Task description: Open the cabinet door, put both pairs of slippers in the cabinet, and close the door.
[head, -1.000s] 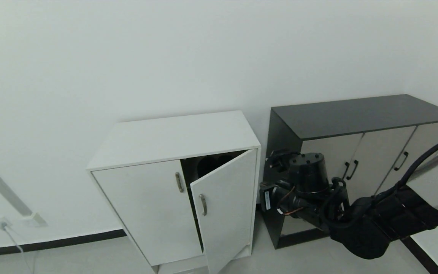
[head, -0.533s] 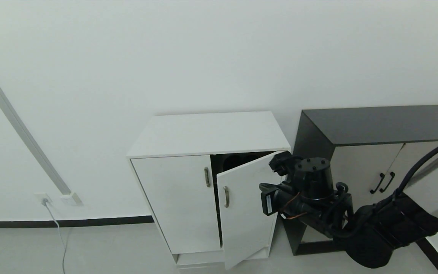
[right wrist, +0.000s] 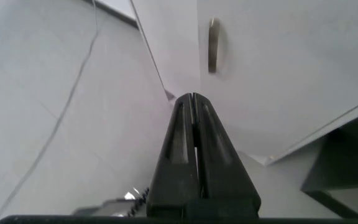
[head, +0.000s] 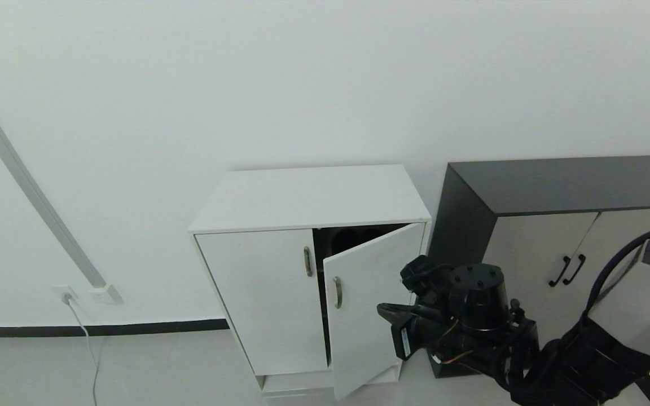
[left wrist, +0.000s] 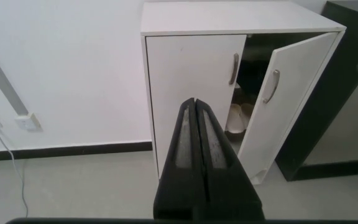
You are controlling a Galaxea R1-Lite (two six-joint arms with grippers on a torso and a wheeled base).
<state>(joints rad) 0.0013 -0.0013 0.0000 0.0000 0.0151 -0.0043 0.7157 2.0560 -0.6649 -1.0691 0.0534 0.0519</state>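
Head view: The cabinet (head: 311, 194) is a white, matte, box-shaped unit with a flat top, standing on the floor (head: 150, 372) against a plain white wall (head: 325, 73). Its left door (head: 263, 304) is closed flush. Its right door (head: 373, 316) stands ajar, hinged at the outer side, with a dark gap showing above and beside it. Each door carries a slim, curved metal handle; the right door handle (head: 337, 292) is upright. The right end effector (head: 383, 308), black with narrow tapered fingers, is in front of the ajar door's face, at about handle height. Just beside the cabinet stands a dark cabinet (head: 573, 180) with a charcoal top, pale doors and black handles. A grey conduit (head: 20, 175) runs slantwise down the wall to a socket (head: 66, 294) with a cable (head: 91, 355); a black skirting (head: 93, 329) lines the floor.

Left wrist view: The left end effector (left wrist: 195, 102) has its fingers pressed fully together, holding nothing, well apart from the cabinet. Through the gap, pale slippers (left wrist: 236, 118) lie on a lower shelf inside; their number cannot be told.

Right wrist view: The right end effector's fingers are fully together and empty, near the door's smooth white panel below the handle; contact cannot be told.
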